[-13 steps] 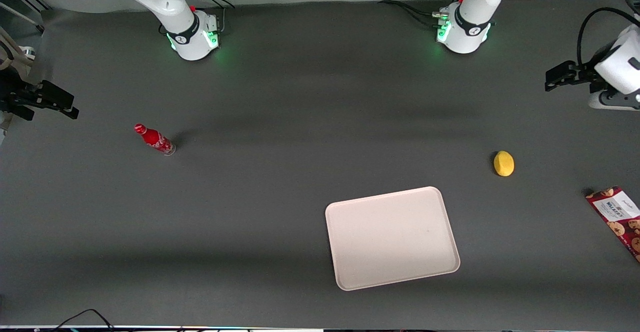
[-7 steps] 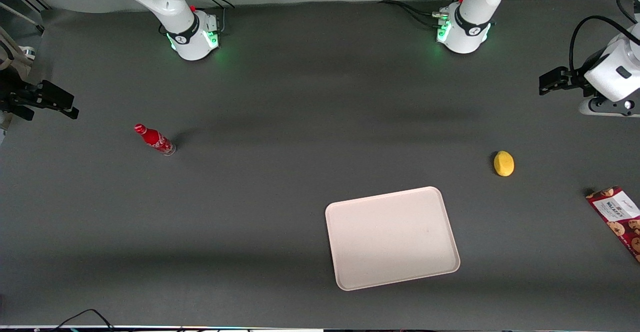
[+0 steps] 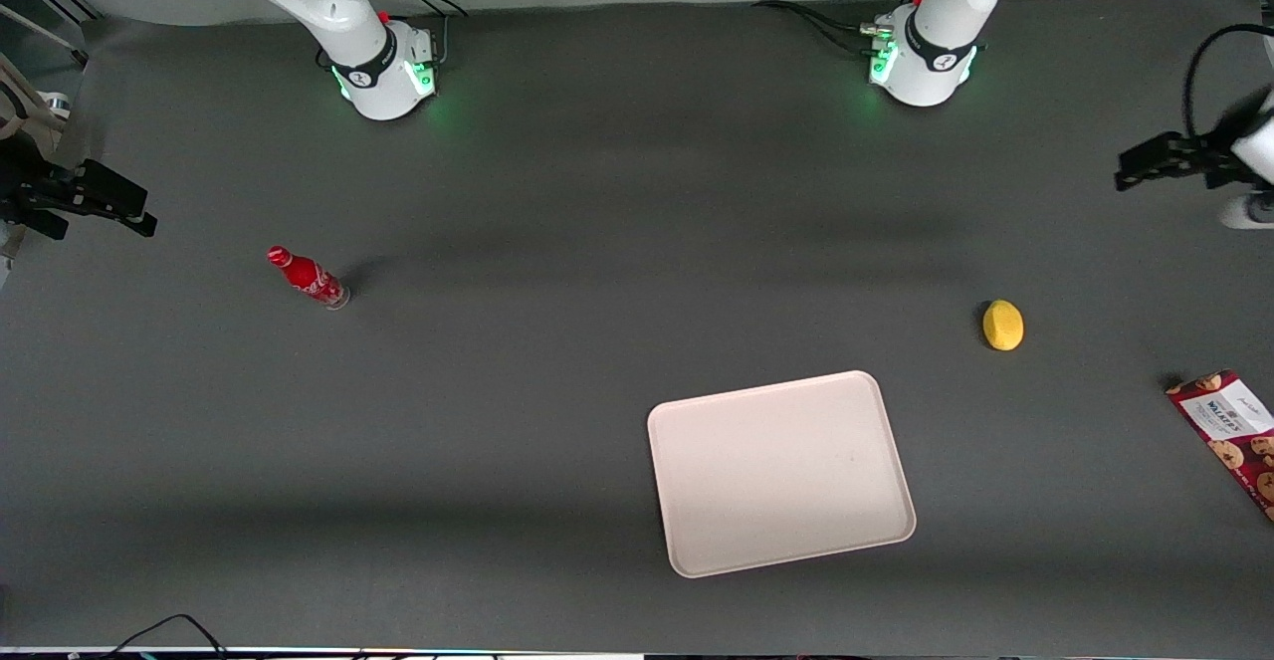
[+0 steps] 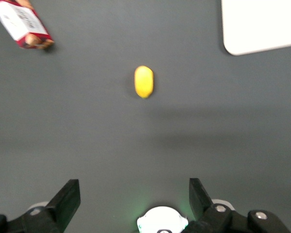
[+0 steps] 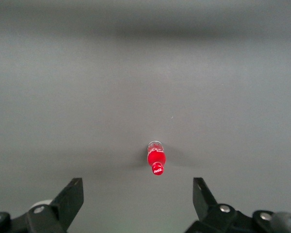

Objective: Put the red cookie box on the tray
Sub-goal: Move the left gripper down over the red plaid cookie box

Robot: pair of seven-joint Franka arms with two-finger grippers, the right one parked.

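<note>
The left arm's black two-finger gripper (image 4: 131, 194) hung high above the table, its fingers (image 4: 68, 196) spread wide apart.

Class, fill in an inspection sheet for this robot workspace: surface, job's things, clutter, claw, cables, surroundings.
Surface: dark grey table mat, flat.
Job's things: long dark-red cookie box lies flat at the working arm's end, partly cut off by the front view's edge; flat pale cream rectangular tray holds nothing.
Clutter: small yellow lemon between box and tray; small red bottle toward the parked arm's end.
Claw: left arm's black claw open, holding nothing, above the table, farther from the front camera than the lemon.
Cables: black cables at the arm bases.
Surroundings: pale wall behind the table, metal frame at the left edge.
</note>
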